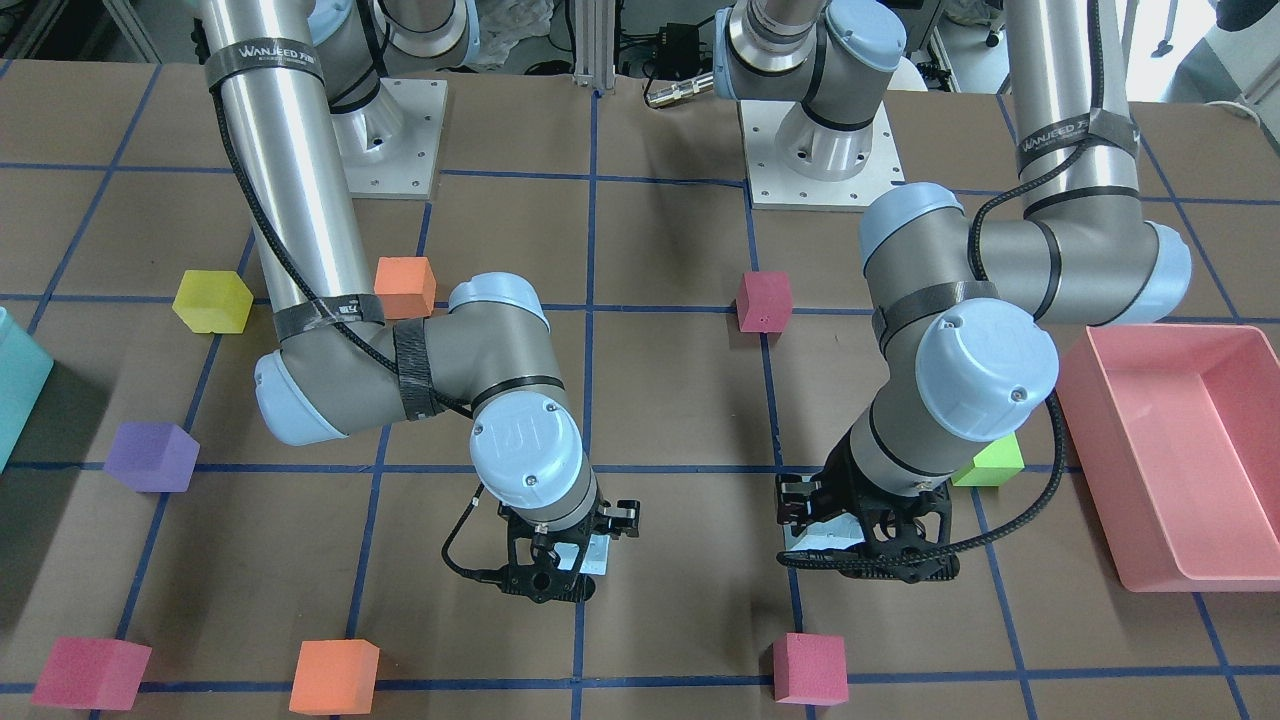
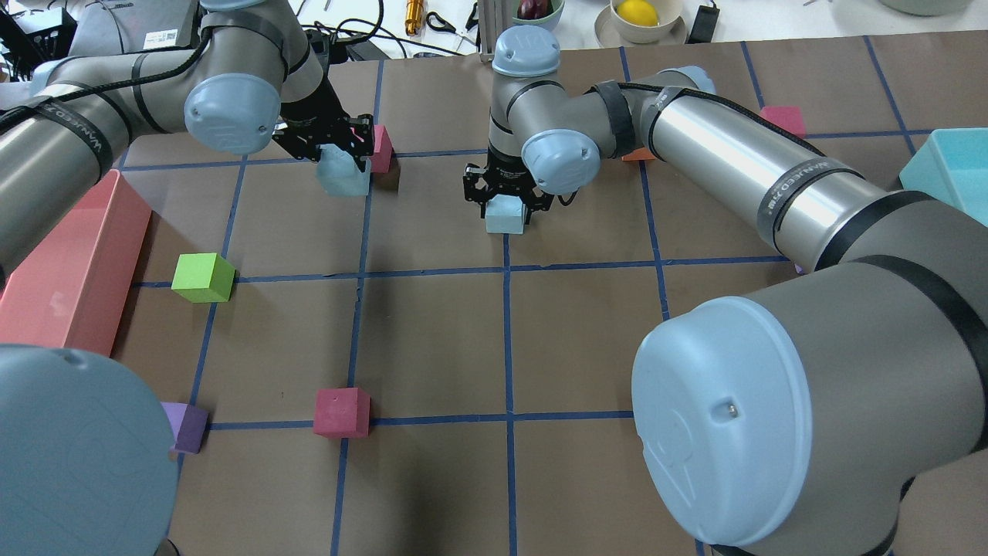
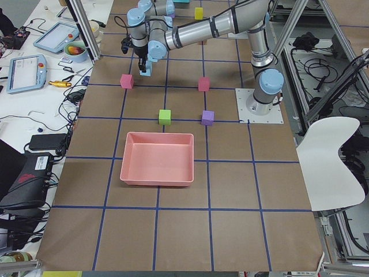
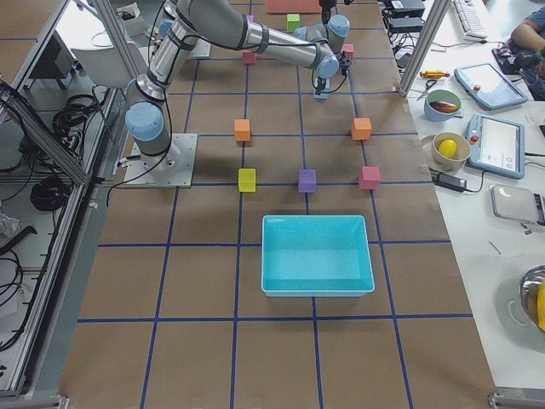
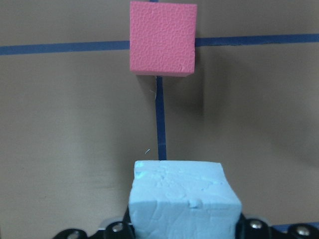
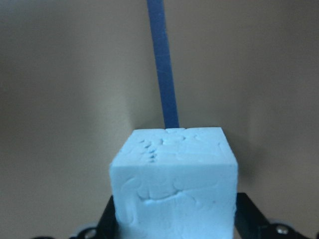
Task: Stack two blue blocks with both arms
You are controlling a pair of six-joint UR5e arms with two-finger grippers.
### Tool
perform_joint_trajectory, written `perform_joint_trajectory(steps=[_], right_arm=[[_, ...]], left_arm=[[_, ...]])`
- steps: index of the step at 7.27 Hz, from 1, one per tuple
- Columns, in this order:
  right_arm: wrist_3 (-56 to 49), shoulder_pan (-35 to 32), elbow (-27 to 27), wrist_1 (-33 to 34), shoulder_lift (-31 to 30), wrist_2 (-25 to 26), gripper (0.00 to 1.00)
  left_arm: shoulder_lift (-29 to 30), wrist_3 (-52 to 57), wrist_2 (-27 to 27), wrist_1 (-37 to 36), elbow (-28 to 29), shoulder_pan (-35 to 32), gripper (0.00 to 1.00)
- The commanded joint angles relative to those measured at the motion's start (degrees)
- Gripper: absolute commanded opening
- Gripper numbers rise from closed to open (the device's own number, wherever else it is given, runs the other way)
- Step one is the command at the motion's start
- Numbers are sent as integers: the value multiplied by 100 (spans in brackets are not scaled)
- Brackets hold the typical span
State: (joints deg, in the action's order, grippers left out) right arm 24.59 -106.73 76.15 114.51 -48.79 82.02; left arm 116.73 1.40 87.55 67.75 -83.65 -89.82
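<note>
I see my left gripper (image 2: 342,158) clamped on the first blue block (image 2: 343,181), near a pink cube (image 5: 162,37); my right gripper (image 2: 505,205) is releasing the second blue block (image 2: 505,222), well apart.

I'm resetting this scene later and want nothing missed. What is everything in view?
blue blocks: 2, pale blue, one gripped, one being released, far side
red cubes: 3, pinkish red, one near side, two far side
orange cubes: 2, orange, one near, one far
yellow cube: 1, yellow, robot's right
green cube: 1, green, robot's left
purple cubes: 2, purple, one each side
pink bin: 1, pink, table's left end
teal bin: 1, teal, table's right end
table: 1, brown, blue grid lines
bowls: 3, holding fruit, bench beyond table
arms: 2, silver-grey, over the table
left gripper: 1, black, shut on a blue block
right gripper: 1, black, letting go of a blue block
</note>
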Motion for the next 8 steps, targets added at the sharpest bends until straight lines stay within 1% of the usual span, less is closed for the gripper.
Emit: perform_joint_trajectory(steps=[1,2,3,4,5,6,7,8], right_arm=[[11,3,-21,-25,-104,7,100],[2,55,-39,-156,-279,16,100],[-42,221,-83,-583,-663,42,100],[-129,562,-109,-962,-1085,216,100],[-609,913,-49,-1357,-1541,244,100],[-1318,1221,-22,-1596,-1903,253,100],[-1465,1355,-13,-2068,-2202,392,100],[-1762,1400,-13,-2377,-2440,872,100]], left_arm=[[-1,-8,-1,10,60,-9,0],[7,-69,-1,10,77,-61,0],[7,-261,-19,1,95,-166,0],[25,-507,-10,10,234,-307,0],[95,-631,-27,19,349,-439,0],[191,-963,-88,-7,445,-623,0],[375,-1340,-150,-69,620,-955,0],[620,-1596,-142,-95,901,-1246,0]])
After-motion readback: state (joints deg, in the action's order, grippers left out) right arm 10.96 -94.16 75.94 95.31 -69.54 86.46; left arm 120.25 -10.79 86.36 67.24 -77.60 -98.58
